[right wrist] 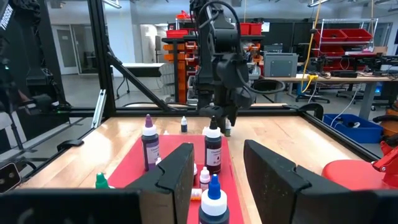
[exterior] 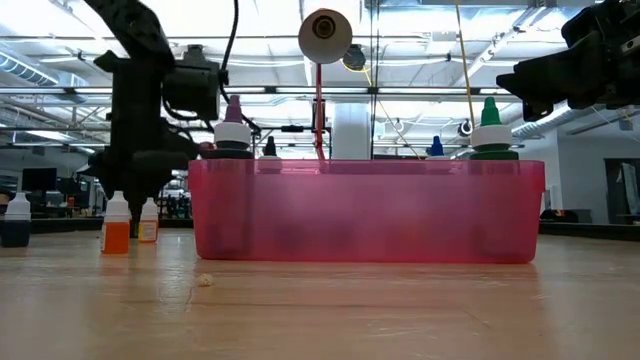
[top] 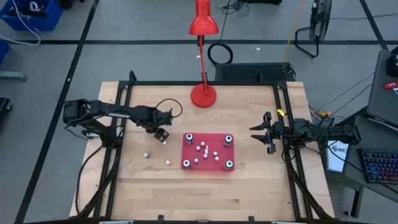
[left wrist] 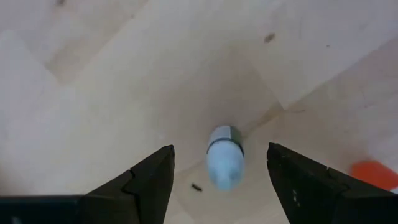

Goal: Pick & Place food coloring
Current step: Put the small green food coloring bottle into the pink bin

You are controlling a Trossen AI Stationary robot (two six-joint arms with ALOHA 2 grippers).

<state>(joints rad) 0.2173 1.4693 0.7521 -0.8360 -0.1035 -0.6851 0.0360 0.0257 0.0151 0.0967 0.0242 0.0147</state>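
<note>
Bottle under left gripper: small white food coloring bottle [left wrist: 224,157] standing on the wood, centred between the two spread fingers and touching neither.
Left gripper: left gripper [top: 161,132] poised above that bottle, jaws apart, a short way left of the red tray's far left corner.
Loose bottles: two more tiny white bottles [top: 147,154] on bare wood a little in front of the left gripper, away from the tray; the low view shows an orange-filled one [exterior: 117,224].
Tray: translucent red tray [top: 208,163] between the two grippers, holding a cluster of tiny white bottles [top: 203,150] and a larger dark-topped vial [top: 229,140] at each corner.
Right gripper: right gripper [top: 260,133] raised at the table's edge, well apart from the tray, fingers parted with nothing between them.
Surface: pale wooden tabletop [top: 155,183] of butted planks, ringed by a black frame [top: 286,99].
Lamp: red desk lamp [top: 203,37], base on the far edge beyond both grippers.
Room: grey floor with dark tape lines [top: 74,59]; shelving and red bins [right wrist: 348,40] behind the table.
</note>
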